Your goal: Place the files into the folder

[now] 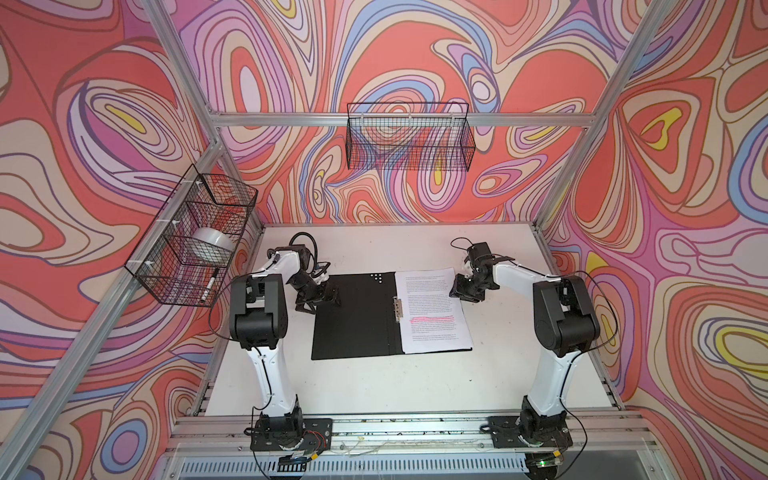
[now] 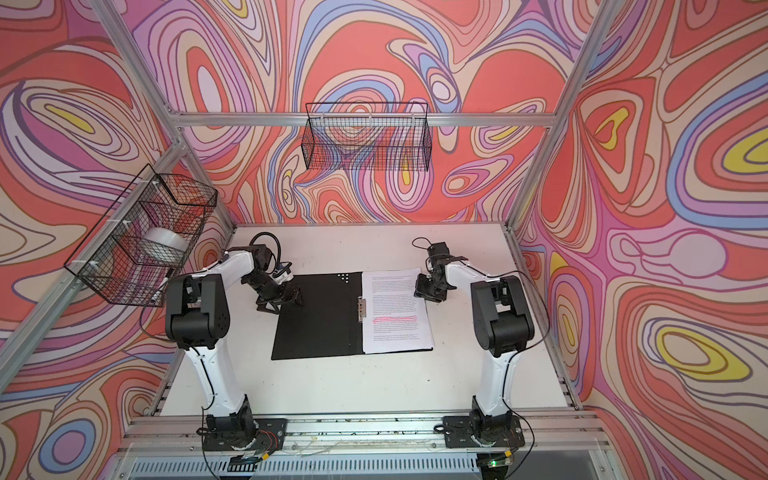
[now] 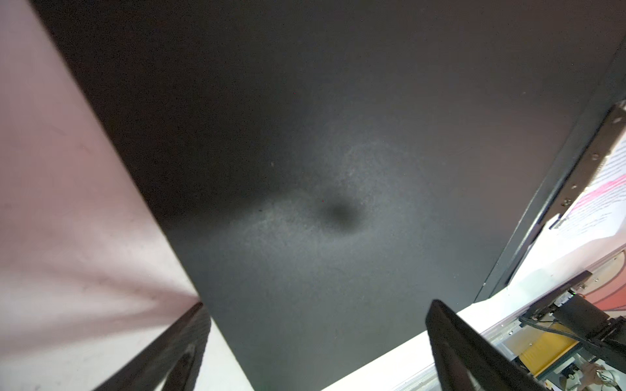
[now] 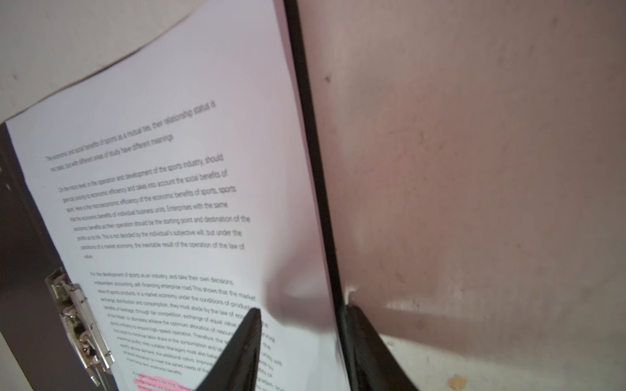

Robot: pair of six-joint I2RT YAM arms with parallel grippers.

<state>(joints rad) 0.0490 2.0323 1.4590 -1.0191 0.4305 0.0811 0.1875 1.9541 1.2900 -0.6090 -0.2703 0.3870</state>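
**Inspector:** Where are the files?

**Assistant:** The files (image 1: 432, 311) (image 2: 395, 316) (image 4: 169, 203) lie flat on the right half of the folder (image 1: 353, 320) (image 2: 316, 320) (image 3: 305, 135). The folder is spread open on the table (image 1: 374, 382) (image 2: 332, 382), black inside up. The left edge of the sheets meets the metal clip (image 1: 398, 309) (image 2: 362, 309) (image 4: 81, 321) at the spine. I cannot tell whether it sits under the clip.

**Inspector:** And the right gripper?

**Assistant:** The right gripper (image 1: 455, 293) (image 2: 417, 291) (image 4: 303, 308) is at the folder's right edge, towards the far end. Its jaws stand part-way apart, astride that edge. One finger (image 4: 244, 345) is over the printed sheet and its mate is outside the black rim. I cannot tell whether they press on it.

**Inspector:** The left one?

**Assistant:** The left gripper (image 1: 322, 301) (image 2: 282, 302) (image 3: 316, 303) is spread wide and holds nothing. It sits low over the far left corner of the bare half.

**Inspector:** Anything around the table?

**Assistant:** There are two wire baskets (image 1: 409, 137) (image 2: 365, 137) on the walls. The left-hand one holds a tape roll (image 1: 212, 245) (image 2: 164, 245).
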